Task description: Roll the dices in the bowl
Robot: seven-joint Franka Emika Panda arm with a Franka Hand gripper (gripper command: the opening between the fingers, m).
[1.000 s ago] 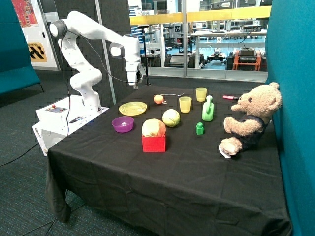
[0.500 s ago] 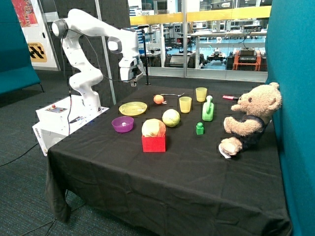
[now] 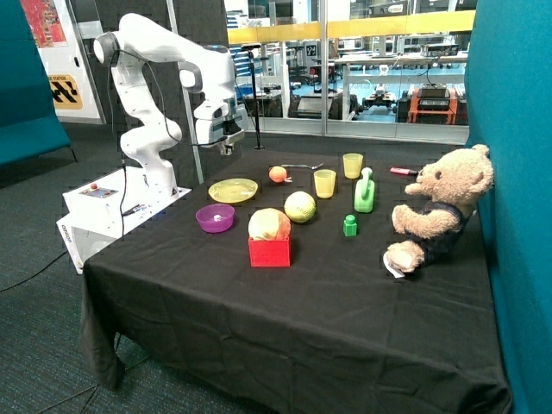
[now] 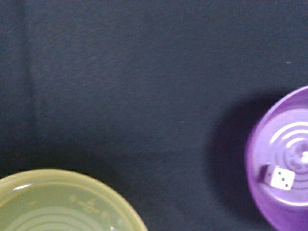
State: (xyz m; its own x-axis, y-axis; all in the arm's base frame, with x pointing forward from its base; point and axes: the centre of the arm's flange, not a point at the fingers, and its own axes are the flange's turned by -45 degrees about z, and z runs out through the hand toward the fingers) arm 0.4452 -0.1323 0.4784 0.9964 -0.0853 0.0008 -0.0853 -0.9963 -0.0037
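The small purple bowl (image 3: pixel 215 218) sits on the black tablecloth in front of the flat yellow plate (image 3: pixel 233 190). In the wrist view the bowl (image 4: pixel 269 192) holds a white dice (image 4: pixel 282 178) with black dots; a second whitish piece shows at the frame's edge. My gripper (image 3: pixel 225 148) hangs well above the table, over the cloth near the plate and the bowl. Its fingers do not show in the wrist view.
A red box (image 3: pixel 270 250) with a round fruit on it stands beside the bowl. A yellow-green ball (image 3: pixel 300 207), two yellow cups (image 3: pixel 325 183), a green bottle (image 3: pixel 365 192), a green block (image 3: pixel 350 226) and a teddy bear (image 3: pixel 440 207) stand further along. The plate's rim (image 4: pixel 72 183) shows in the wrist view.
The arm's wrist has swung away from the table's far side toward the edge by the robot's base, over the plate and bowl, staying high.
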